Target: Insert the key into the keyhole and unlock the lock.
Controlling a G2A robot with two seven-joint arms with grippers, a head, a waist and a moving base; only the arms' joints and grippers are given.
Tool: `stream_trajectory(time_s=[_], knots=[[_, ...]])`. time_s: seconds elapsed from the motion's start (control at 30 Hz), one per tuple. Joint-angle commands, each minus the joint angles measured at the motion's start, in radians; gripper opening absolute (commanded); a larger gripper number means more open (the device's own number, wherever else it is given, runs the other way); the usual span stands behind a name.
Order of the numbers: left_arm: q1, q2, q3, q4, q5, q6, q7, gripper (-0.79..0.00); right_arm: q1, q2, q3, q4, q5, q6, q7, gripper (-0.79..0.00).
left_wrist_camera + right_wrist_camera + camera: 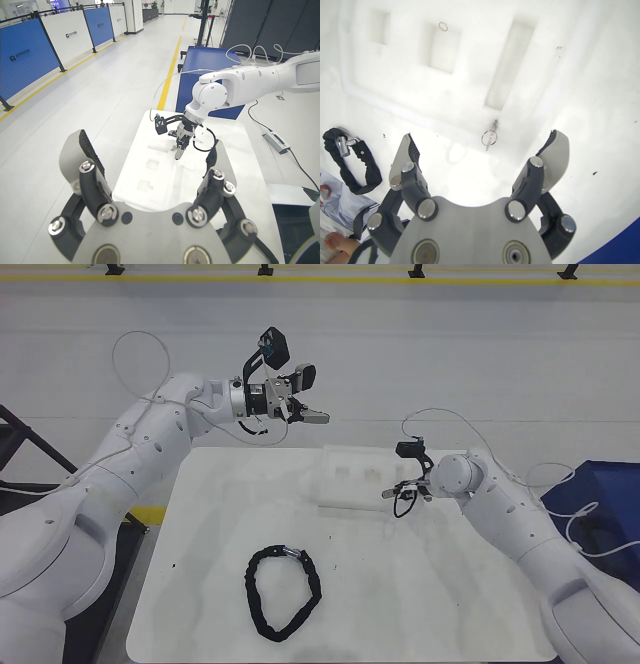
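Nearest on the white table (200,564), the black sleeved chain lock (283,592) lies as a closed loop. Its long axis runs near to far, with its chrome lock cylinder (343,147) at the far end. Beyond it the right arm comes in low from the side, wrist bent downward. The right gripper (481,141) is spread wide with nothing held, just above the key (490,137). The key lies flat with its ring at the edge of the foam tray (345,469), its length in line with the tray's long slot (512,62). Farthest, the left arm is raised over the table's far-left corner. The left gripper (150,143) is wide open, empty, and facing the tray.
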Motion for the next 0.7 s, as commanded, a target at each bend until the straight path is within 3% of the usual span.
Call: stream_trajectory(time_s=[0.0,0.07,0.37,0.67], knots=[[0.000,0.000,0.000,0.000,0.000,0.000,0.000,0.000,-0.006,0.002,0.007,-0.010,0.003,0.019,0.021,0.000],[0.000,0.000,0.000,0.000,0.000,0.000,0.000,0.000,-0.013,0.003,0.016,-0.020,0.009,0.032,0.034,0.000],[0.000,0.000,0.000,0.000,0.000,0.000,0.000,0.000,-0.022,-0.001,0.018,-0.047,-0.054,0.093,0.043,-0.388],[0.000,0.000,0.000,0.000,0.000,0.000,0.000,0.000,-0.018,-0.019,0.020,-0.023,-0.077,0.129,0.037,-0.483]])
